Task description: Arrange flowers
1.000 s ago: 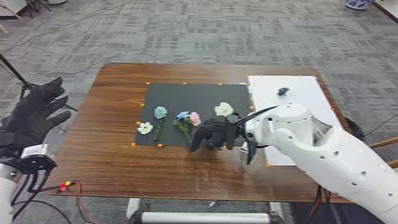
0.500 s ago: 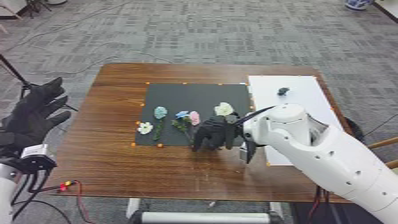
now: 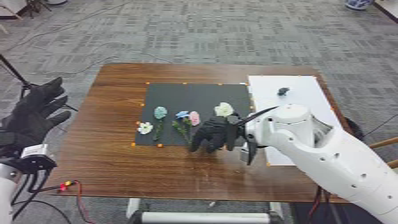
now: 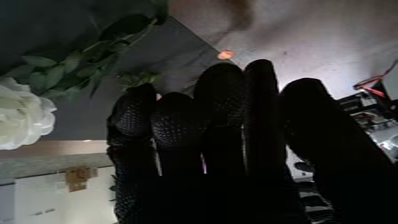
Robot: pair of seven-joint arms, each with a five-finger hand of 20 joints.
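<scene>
Because the white, ruffled rose [image 3: 224, 109] lies toward the right edge of the flat black mat [image 3: 197, 93], the black-fabric-gloved right hand [image 3: 213, 132] sits at the near edge, fingers partly curled and narrowly spaced, presumably for stem access.

From where I stand, I can't read any text, label, brand, number or sign.
</scene>
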